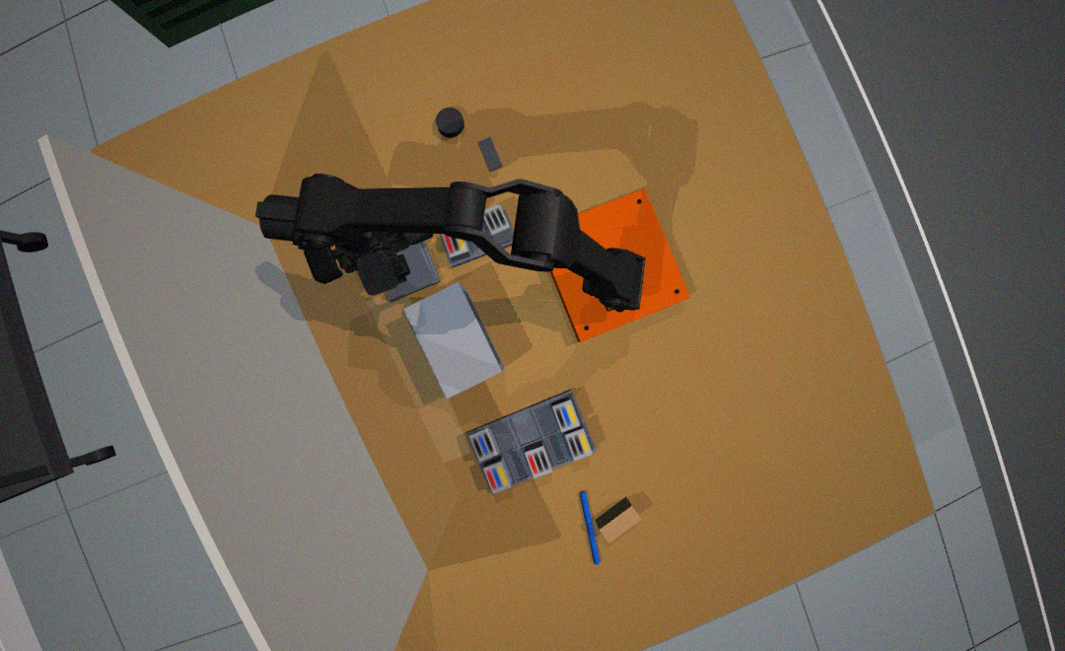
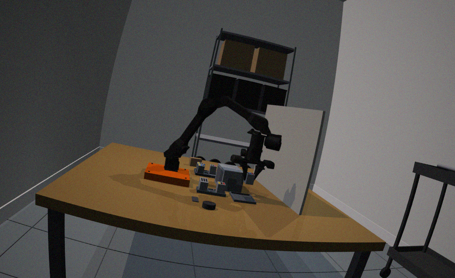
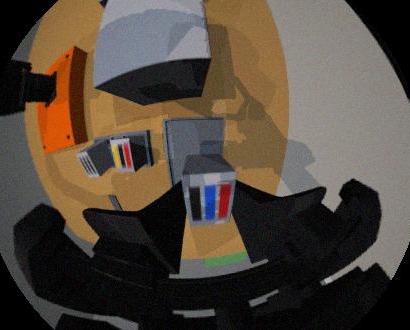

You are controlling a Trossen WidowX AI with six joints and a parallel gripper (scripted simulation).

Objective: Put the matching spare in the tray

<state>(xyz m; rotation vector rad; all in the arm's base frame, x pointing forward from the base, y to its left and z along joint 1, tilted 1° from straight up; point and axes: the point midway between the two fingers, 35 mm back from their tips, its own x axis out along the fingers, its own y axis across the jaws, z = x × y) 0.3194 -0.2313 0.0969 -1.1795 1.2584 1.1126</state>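
Observation:
My gripper (image 2: pixel 251 174) (image 3: pixel 205 181) is shut on a grey spare block (image 2: pixel 250 178) (image 3: pixel 210 197) with black, blue and red stripes on its top. It holds the block upright in the air. The shallow grey tray (image 1: pixel 421 273) (image 2: pixel 238 197) (image 3: pixel 185 137) lies on the table lower than the block and holds nothing visible. In the wrist view the block covers the tray's near edge. The large grey housing (image 1: pixel 452 339) (image 2: pixel 230 176) (image 3: pixel 150 45) stands beside the tray; no code on it is readable. The arm hides the fingertips in the top view.
A rack (image 1: pixel 523 430) holds several striped blocks. A smaller rack (image 2: pixel 211 192) near the tray holds two blocks. A pale upright panel (image 1: pixel 197 339) (image 2: pixel 291 148) (image 3: pixel 335 100) stands near the arm. A black puck (image 1: pixel 449 120) (image 2: pixel 209 205), blue rod (image 1: pixel 590 527) and small tan block (image 1: pixel 620 524) lie around.

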